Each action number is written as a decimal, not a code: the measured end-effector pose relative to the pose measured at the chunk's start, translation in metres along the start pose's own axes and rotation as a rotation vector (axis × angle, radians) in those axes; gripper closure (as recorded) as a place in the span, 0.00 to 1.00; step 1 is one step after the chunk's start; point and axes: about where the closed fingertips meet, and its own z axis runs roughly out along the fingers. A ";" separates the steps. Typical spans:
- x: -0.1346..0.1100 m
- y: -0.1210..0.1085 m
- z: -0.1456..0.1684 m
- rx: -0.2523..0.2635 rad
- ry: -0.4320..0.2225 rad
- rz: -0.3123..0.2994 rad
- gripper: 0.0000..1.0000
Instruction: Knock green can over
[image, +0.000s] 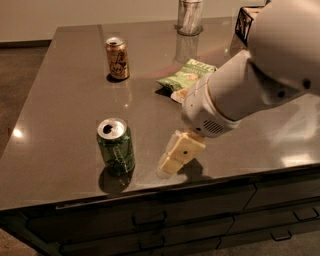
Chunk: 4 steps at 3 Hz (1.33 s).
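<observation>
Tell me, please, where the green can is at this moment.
In the camera view the green can stands upright at the table's front left, with the gripper apart on its right and the gold-orange can farther back.

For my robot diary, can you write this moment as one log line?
green can: upright near counter front edge | claw: low to its right, not touching | status: not knocked yet
</observation>
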 end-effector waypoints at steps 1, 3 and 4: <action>-0.029 0.009 0.028 -0.051 -0.083 -0.005 0.00; -0.077 0.039 0.049 -0.200 -0.243 -0.014 0.00; -0.091 0.046 0.058 -0.220 -0.275 -0.029 0.18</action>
